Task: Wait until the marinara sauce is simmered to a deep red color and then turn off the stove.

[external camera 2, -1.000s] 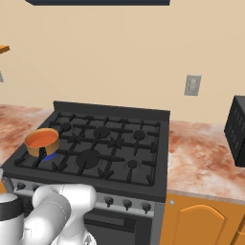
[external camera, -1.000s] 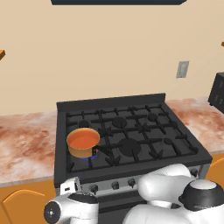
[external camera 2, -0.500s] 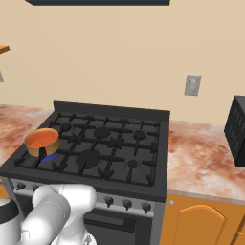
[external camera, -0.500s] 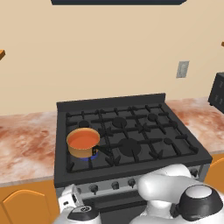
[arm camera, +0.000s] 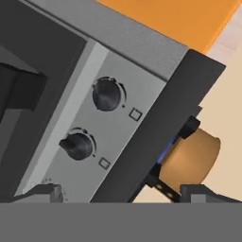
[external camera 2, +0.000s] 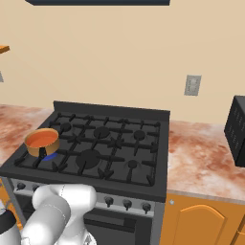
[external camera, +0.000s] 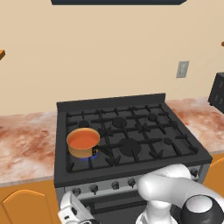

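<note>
**A:** Hand view has the stove's (arm camera: 142, 142) silver front panel close up, two knobs in frame. One knob (arm camera: 77, 145) is turned, pointer off-axis; the other knob (arm camera: 107, 94) looks at rest. Likely the turned one feeds the lit burner.

**B:** Fingers?

**A:** Spread wide, one tip (arm camera: 45, 192) at each lower corner of that view, nothing between them. Gripper (arm camera: 125, 194) is still moving in front of the panel, apart from the knobs, presumably so the reach is short once the colour is right.

**B:** Where's the sauce?

**A:** Marinara sauce (external camera: 83, 139) sits in the saucepan (external camera: 82, 150) on the front-left burner, near the stove's front-left corner. Blue flame (external camera: 90, 155) shows under it, so heat is on. Handle points inward over the grates.

**B:** Colour?

**A:** Orange-red. I'd judge it not deep red yet, so waiting makes sense.
</note>
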You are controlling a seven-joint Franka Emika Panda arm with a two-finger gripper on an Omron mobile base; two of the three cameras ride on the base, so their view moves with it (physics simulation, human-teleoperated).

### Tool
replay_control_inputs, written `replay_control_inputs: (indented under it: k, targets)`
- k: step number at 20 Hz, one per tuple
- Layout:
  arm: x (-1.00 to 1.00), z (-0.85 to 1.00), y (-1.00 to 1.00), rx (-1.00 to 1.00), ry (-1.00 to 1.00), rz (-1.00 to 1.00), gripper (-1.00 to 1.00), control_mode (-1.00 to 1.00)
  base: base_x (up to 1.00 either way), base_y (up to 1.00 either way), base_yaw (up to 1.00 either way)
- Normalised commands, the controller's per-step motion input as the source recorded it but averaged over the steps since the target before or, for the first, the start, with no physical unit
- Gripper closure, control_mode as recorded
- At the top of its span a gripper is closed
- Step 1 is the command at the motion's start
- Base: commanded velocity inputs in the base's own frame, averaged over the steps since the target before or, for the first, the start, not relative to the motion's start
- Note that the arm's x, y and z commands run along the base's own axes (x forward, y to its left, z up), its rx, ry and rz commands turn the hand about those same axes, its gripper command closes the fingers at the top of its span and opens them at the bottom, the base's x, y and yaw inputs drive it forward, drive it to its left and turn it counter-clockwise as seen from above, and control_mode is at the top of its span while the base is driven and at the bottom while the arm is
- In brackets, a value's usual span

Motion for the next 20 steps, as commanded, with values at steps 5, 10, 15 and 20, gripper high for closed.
replay_control_inputs:
  k: [5, 10, 15, 20]
  targets:
    - [0.01, -0.07, -0.14, -0.02, -0.07, 0.08, -1.00, -1.00, 0.00, 0.00, 0.00]
    - [0.14, -0.11, -0.08, 0.00, -0.03, 0.01, -1.00, -1.00, 0.00, 0.00, 0.00]
    - [0.17, -0.09, -0.02, 0.00, -0.01, 0.01, -1.00, -1.00, 0.00, 0.00, 0.00]
    - [0.25, -0.08, 0.00, 0.00, -0.03, 0.00, -1.00, -1.00, 0.00, 0.00, 0.00]
